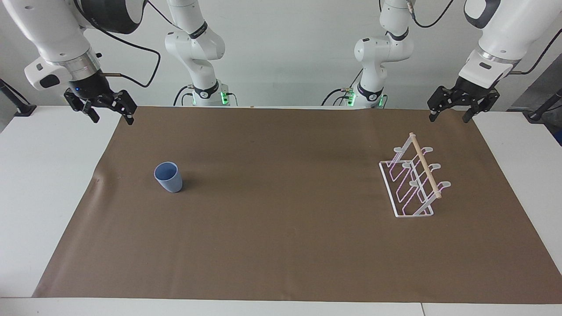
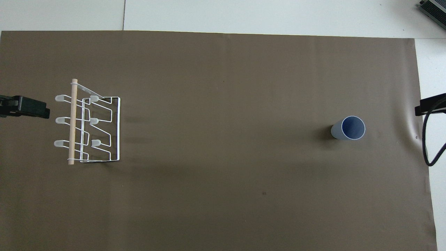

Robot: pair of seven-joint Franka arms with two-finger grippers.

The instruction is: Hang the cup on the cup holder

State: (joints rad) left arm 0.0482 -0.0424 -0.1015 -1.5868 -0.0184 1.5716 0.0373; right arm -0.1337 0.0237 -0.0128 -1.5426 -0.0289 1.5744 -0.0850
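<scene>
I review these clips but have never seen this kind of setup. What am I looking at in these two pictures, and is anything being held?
Two robot arms stand at a table covered with a brown mat. One picture faces the robots from across the table; the other looks down from above their end, so the sides appear swapped. Each arm ends in a two-finger gripper. The right gripper hangs open over one short end of the mat, near the middle of that edge, and the left gripper hangs open over the other short end. Neither holds anything. On the mat stand a light blue cup, upright, toward the right arm's end, and a white wire cup holder with a wooden dowel, toward the left arm's end. The cup is not yet hung.
</scene>
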